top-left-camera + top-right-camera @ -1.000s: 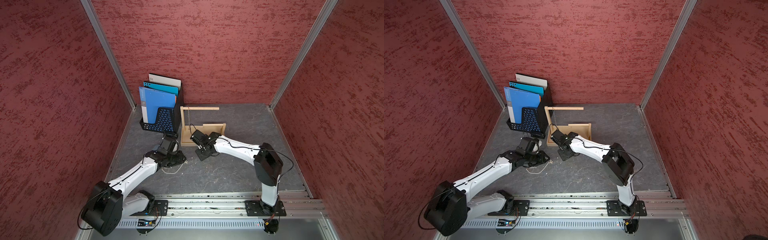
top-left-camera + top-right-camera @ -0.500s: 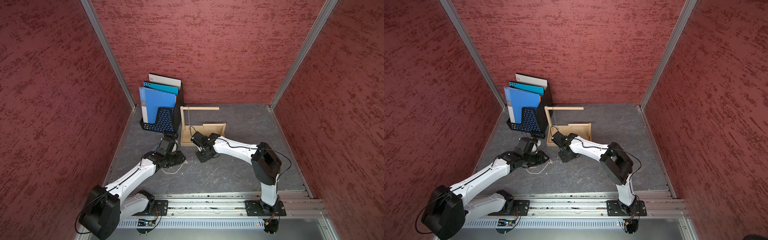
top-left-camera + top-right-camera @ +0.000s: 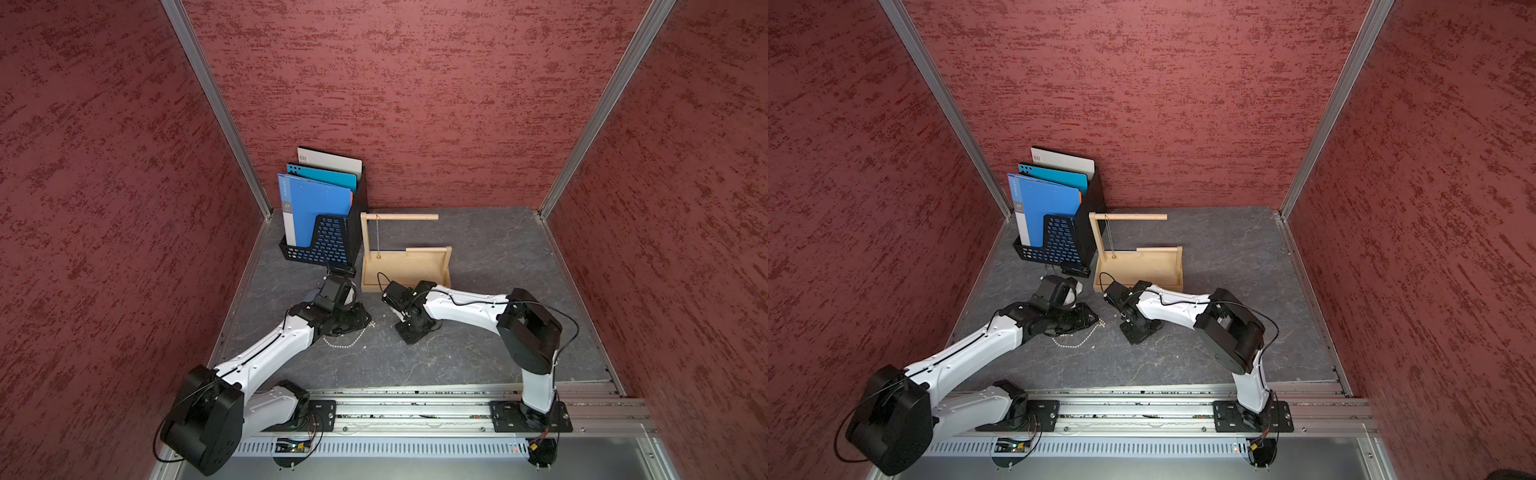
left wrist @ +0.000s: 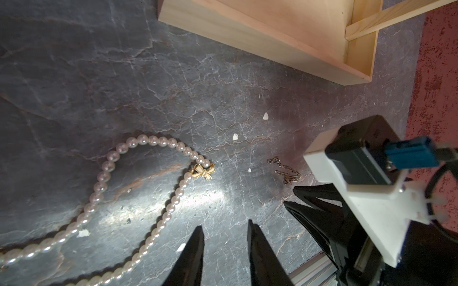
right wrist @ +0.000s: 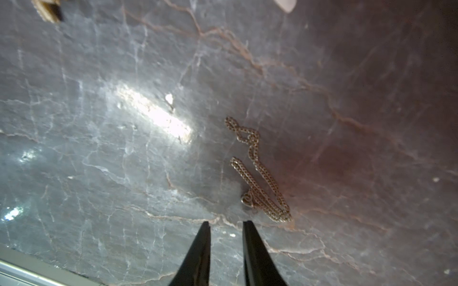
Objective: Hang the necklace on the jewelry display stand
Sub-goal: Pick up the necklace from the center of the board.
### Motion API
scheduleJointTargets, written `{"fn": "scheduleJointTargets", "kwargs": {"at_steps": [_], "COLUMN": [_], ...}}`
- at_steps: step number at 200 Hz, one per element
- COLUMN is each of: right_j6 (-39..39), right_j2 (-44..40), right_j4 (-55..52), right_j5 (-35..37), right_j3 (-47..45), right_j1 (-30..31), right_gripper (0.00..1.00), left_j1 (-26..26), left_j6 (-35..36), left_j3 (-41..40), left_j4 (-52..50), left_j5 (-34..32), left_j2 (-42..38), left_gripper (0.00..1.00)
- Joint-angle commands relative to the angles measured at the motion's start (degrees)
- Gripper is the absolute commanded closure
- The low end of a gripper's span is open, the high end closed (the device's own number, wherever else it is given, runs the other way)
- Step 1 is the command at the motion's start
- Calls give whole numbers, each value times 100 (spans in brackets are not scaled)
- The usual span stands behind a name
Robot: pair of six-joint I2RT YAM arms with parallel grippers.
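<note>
My right fingers (image 5: 249, 235), narrowly parted and empty, are nearest the chain (image 5: 257, 170): just ahead, long axis along my reach. Left fingers (image 4: 254, 237) likewise, beside pearls (image 4: 119, 178).

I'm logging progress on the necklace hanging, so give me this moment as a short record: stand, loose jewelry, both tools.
stand: jewelry display stand, upright beside the file rack
already hung: hanging chain with a small pendant, on the upper crossbar
lying loose: pearl necklace; small chain
left tool: open, empty, near the pearl necklace
right tool: open, empty, near the small chain
</note>
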Motion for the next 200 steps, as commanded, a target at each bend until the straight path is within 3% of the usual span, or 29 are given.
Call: {"fn": "scheduleJointTargets", "kwargs": {"at_steps": [1,83,139,200], "right_j6": [-175,-311,-390,-437], "right_j2": [30,430,393,-294], "right_j4": [-47,4,-102,-214], "right_j5": [203,335,450,968], "right_j3": [94,204,254,774], "right_j1": [-3,-8,-3,-10], "right_gripper": [72,72,100,100], "left_j1": [33,31,34,38], "left_j6": [104,106,115,209], "left_j3": [80,58,14,12], "left_j4": [2,-50,-141,-143], "left_j5": [3,-26,-98,-133], "left_j2": [-1,-23,-142,-202], "left_gripper": [68,67,67,68]}}
